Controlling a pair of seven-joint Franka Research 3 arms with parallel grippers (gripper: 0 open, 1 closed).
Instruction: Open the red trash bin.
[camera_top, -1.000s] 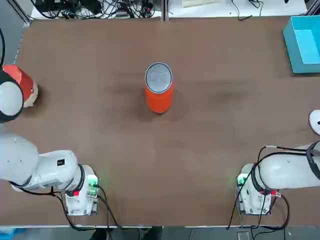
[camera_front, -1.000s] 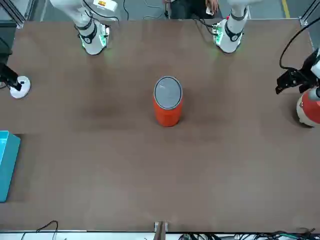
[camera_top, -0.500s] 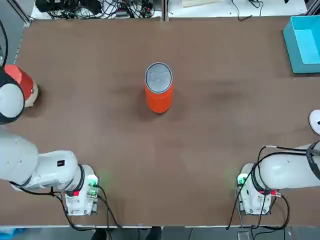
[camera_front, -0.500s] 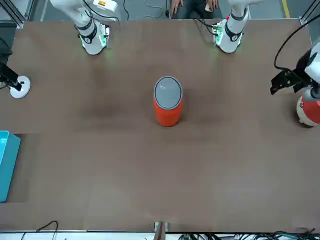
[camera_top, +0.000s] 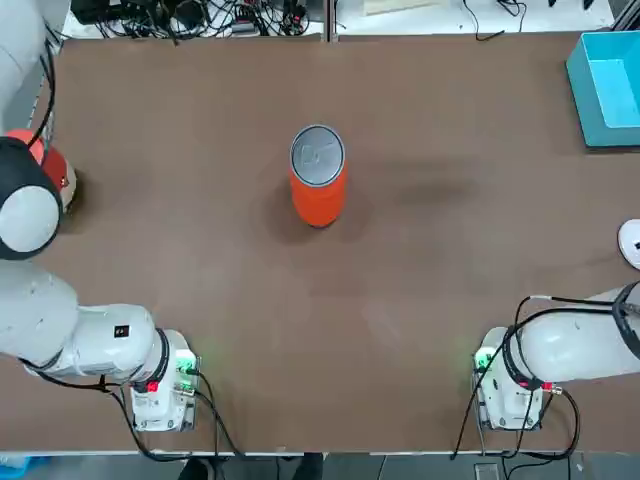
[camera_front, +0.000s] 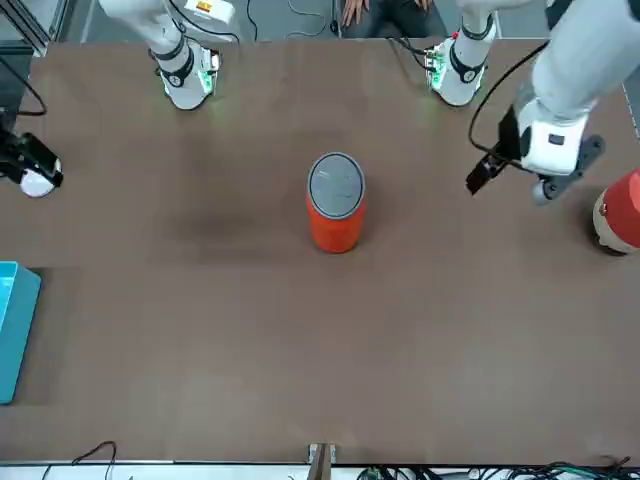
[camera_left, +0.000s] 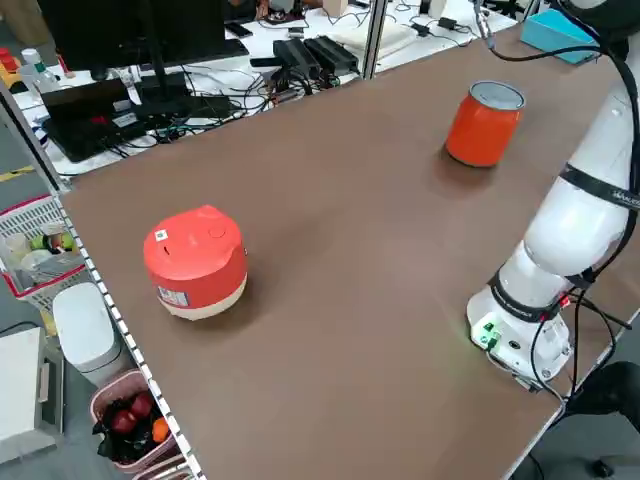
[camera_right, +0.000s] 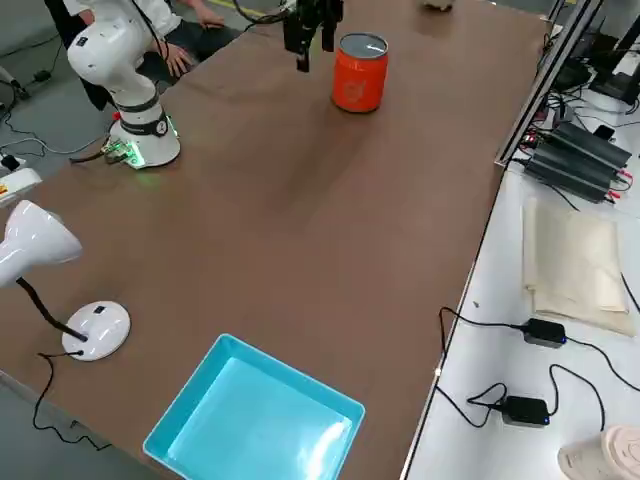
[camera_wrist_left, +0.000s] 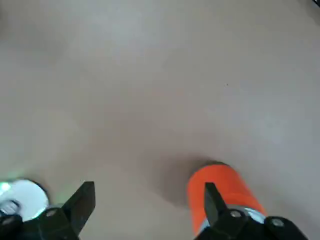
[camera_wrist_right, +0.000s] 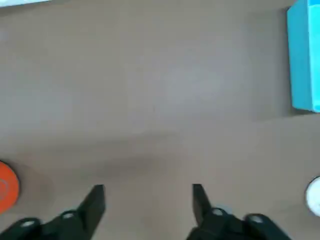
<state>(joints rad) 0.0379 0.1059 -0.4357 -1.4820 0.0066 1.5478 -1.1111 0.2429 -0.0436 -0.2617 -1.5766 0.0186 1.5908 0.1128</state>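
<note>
– While both arms hang above the brown table, how far has the opening of the red trash bin got?

– By my reading it has not begun. The round grey lid sits flat and closed inside its silver rim, and neither gripper touches the bin. Everything is left to do: reach the bin, work the lid, and show the red interior, which cannot be seen now.

– Where does the bin stand?

– Upright near the middle of the table, a little toward the far edge from the arms' bases, alone with bare tabletop all round it. It is well apart from the red-and-white rounded appliance at the robot's left edge and from the light blue square box at the far right corner.

– And the grippers?

– The left gripper is in the air on the bin's left side, near it but clear of it, its two fingers spread wide and holding nothing. Its wrist camera catches the orange-red cylinder just past one fingertip. The right gripper hangs near the table's right edge, well away from the bin, its fingers also spread and empty.

– How does the bin look?

– A small, smooth, orange-red cylinder with a dull metallic top. No handle or pedal shows from these angles.
</note>
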